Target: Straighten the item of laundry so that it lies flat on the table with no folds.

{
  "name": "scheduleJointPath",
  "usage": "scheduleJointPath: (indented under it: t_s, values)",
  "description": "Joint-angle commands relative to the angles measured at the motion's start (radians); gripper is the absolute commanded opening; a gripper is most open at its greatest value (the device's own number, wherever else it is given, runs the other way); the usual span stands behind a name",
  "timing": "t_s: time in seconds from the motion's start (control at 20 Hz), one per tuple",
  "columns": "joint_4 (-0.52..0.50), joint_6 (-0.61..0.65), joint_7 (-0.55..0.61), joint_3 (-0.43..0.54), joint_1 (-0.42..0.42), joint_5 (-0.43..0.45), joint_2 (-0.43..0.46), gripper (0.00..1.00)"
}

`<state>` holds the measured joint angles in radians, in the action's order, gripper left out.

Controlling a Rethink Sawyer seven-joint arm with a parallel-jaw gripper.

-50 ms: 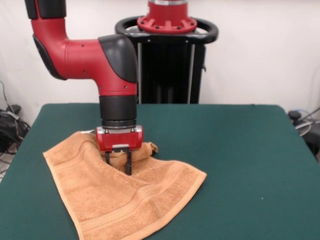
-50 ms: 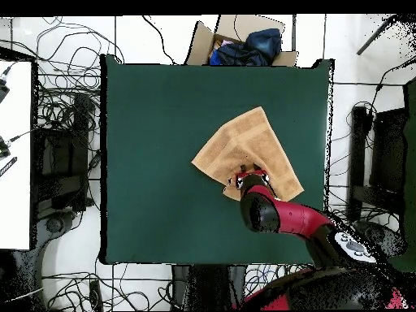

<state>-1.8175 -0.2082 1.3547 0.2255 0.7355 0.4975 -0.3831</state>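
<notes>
1. The orange-tan terry towel (image 1: 120, 200) is lying on the dark green table (image 1: 240, 165), in the front view towards the left near corner, with its lowest corner running out of the picture. In the overhead view the towel (image 2: 244, 150) is sitting right of the table's centre, apart from every edge.

2. The towel is not lying flat. Most of it is spreading out as one sheet with its woven border bands showing, but the part nearest the robot is bunching into a raised fold directly under the arm.

3. The gripper (image 1: 119, 167) is standing at a slant on that bunched part, with its two dark fingers (image 1: 128, 165) reaching down into the cloth. They are standing a narrow gap apart with a ridge of towel rising between them; the gripper is judged to be open around the fold, though the contact itself is partly hidden.

4. Step in hand, as judged: the robot is taking hold of the folded-over part in order to draw it out.

5. Next move, as judged: it is calling for the fingers to close, then a slight lift and a pull towards the table's far edge in the front view, away from the flat sheet, unrolling the fold without dragging the whole towel.

6. Risk: the grip may be shallow once closed, so the cloth may be slipping free.
</notes>
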Motion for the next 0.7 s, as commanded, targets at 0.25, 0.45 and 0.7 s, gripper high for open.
scheduleJointPath:
  t_s: [0.25, 0.45, 0.7]
  values:
    - [0.114, 0.017, 0.107, -0.046, -0.047, 0.029, 0.038, 0.0]
    - [0.111, 0.019, 0.114, -0.07, -0.067, 0.014, 0.029, 0.0]
    - [0.094, 0.026, 0.129, -0.088, -0.087, -0.002, 0.021, 0.0]
